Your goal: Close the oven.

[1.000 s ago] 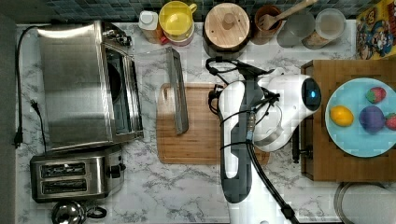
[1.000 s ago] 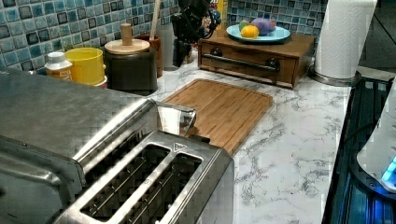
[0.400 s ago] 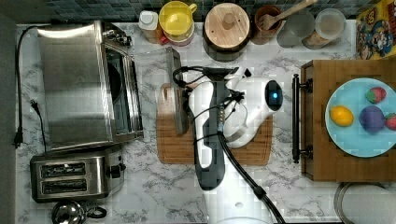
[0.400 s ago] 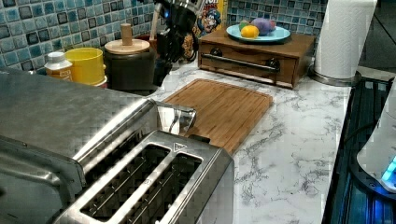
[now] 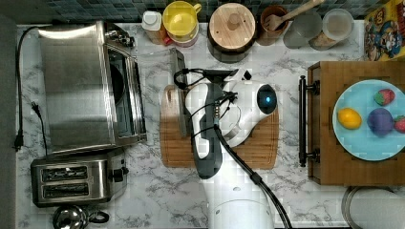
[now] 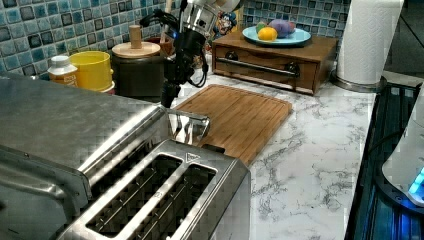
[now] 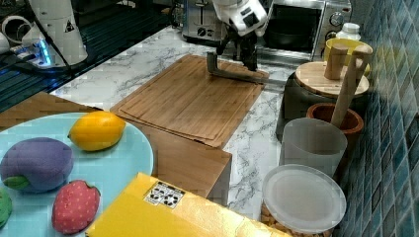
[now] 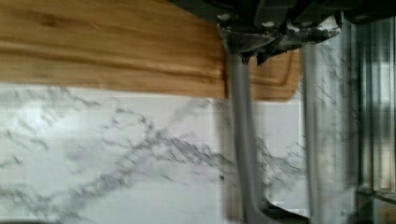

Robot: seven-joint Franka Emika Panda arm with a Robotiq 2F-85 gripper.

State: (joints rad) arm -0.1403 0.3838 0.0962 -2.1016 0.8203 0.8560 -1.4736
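**Oven door's down flat, go for the bar handle**

So your oven (image 5: 88, 88) sits at the top view's left, door dropped fully open and lying level, reaching over the cutting board (image 5: 258, 143). The gripper (image 7: 244, 52) is right at the handle (image 7: 237, 74), by the looks of it. I honestly can't tell whether it's spread or pinched.

My guess: the door's stiff, hinged and fairly heavy, with glass, so don't slam it. The brushed steel bar (image 5: 180, 90) probably slips a bit. Hook under its middle and swing up.
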